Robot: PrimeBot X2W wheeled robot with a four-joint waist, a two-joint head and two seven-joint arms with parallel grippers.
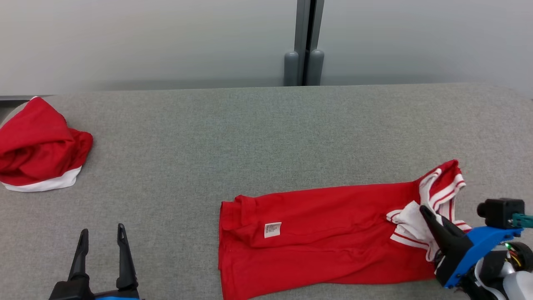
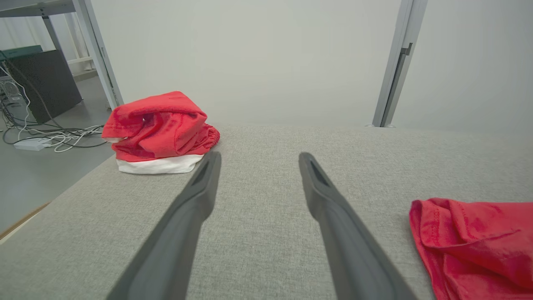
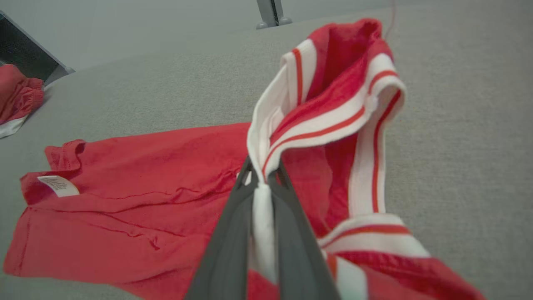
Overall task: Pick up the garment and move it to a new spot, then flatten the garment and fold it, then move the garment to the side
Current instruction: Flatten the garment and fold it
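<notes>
A red garment with a white-and-red striped band lies stretched across the grey table, its white label facing up. My right gripper is shut on the striped band at the garment's right end. In the right wrist view its fingers pinch white fabric and the band stands lifted in a loop. My left gripper hovers open at the lower left, well apart from the garment, with nothing between its fingers.
A second red-and-white bundle of cloth sits at the table's far left edge. A grey post stands behind the table. Cables and a dark cabinet are on the floor beyond the left edge.
</notes>
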